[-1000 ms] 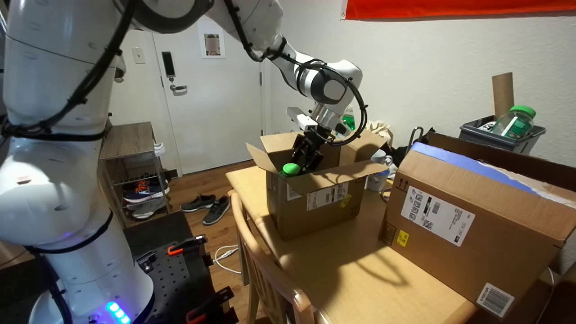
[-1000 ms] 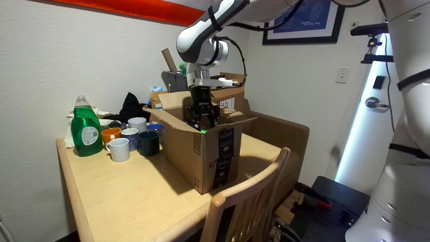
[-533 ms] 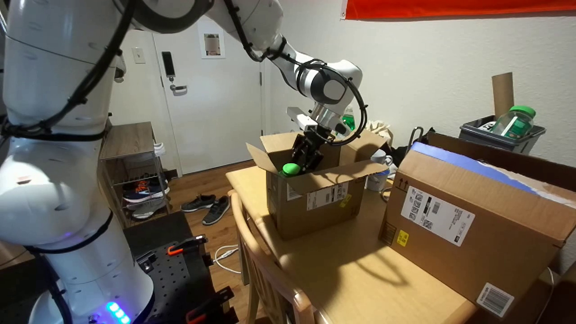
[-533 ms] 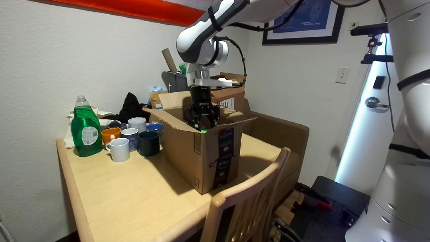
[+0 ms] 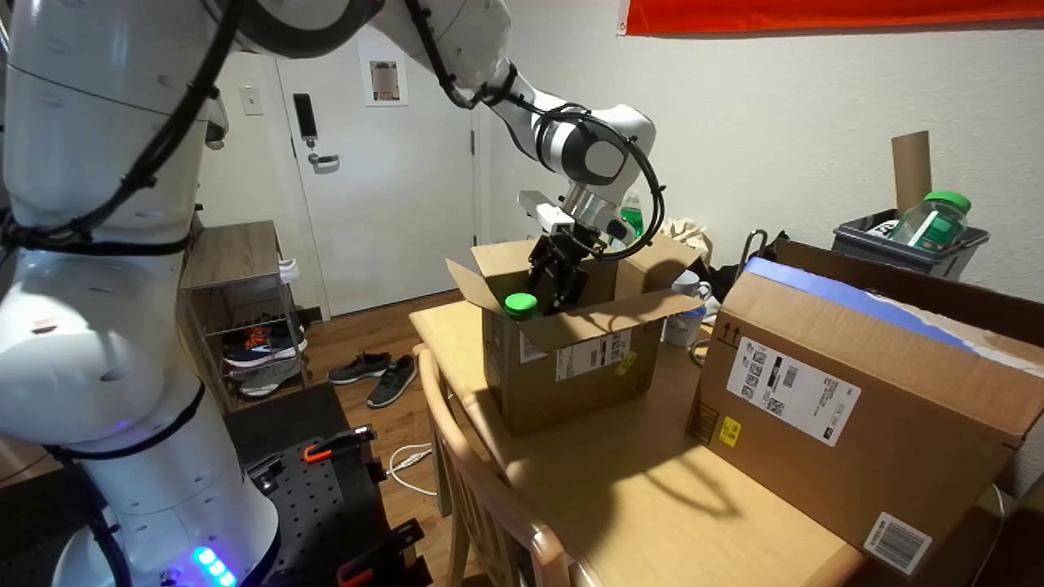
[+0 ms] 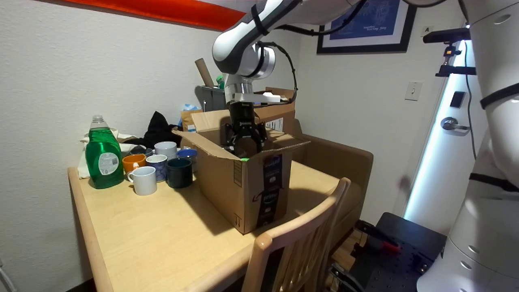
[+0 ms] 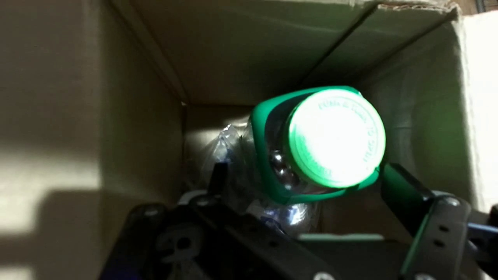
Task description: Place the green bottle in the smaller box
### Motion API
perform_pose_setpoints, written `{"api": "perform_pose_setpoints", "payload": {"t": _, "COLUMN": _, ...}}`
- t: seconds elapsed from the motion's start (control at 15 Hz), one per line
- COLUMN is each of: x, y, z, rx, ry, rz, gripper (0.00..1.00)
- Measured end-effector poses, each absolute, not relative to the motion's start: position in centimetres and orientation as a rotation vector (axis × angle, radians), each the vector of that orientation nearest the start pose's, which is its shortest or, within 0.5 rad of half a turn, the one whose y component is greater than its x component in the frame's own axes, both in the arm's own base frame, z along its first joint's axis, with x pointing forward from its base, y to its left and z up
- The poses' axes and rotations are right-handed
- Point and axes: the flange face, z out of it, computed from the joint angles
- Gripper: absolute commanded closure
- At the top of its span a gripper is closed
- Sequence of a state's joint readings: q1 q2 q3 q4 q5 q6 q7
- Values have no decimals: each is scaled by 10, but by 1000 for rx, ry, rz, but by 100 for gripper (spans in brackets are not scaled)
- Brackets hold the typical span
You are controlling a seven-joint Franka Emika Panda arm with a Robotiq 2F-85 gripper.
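Spread wider than half a second ago, the pincer [image 6: 246, 147] has its fingers well apart, and the lid of the green bottle [image 5: 520, 306] sits a touch further toward nine o'clock in an exterior view. Closest up, in the wrist view, one finger [image 7: 218, 179] is at eight o'clock of the bottle, apart from it; the other finger [image 7: 402, 191] is at four o'clock, right beside it, and whether it touches I cannot tell. Clear plastic [image 7: 222, 149] lies at nine o'clock of the bottle, low down. The bottle is inside the smaller box [image 5: 575, 395], its flaps folded out; the lid shows at the rim between ten and eleven o'clock of the box's middle, while how the base rests is hidden. The box stands on the counter [image 6: 146, 231], with a wooden chair [image 6: 302, 223] between four and five o'clock of it in an exterior view. Mugs [image 6: 157, 168] cluster between nine and ten o'clock of the box there, and a tall bottle of green liquid [image 6: 103, 162] stands past them at nine. Just past three o'clock of the box, in an exterior view, is the larger box [image 5: 856, 456]. Beyond that, toward twelve o'clock, a gray bin [image 5: 961, 262] holds a cardboard tube [image 5: 911, 171] and a green-lidded jar [image 5: 932, 224]. Farthest off, toward half past ten from the smaller box, is a white door [image 5: 391, 196] with a lever handle [image 5: 324, 160].
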State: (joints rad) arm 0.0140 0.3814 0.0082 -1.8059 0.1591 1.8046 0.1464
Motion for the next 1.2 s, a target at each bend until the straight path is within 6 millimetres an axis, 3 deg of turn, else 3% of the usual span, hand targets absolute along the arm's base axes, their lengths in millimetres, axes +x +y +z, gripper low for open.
{"api": "perform_pose_setpoints", "payload": {"t": 1.2, "x": 562, "y": 38, "z": 394, "rx": -2998, "ry": 265, "rz": 368, "gripper": 0}}
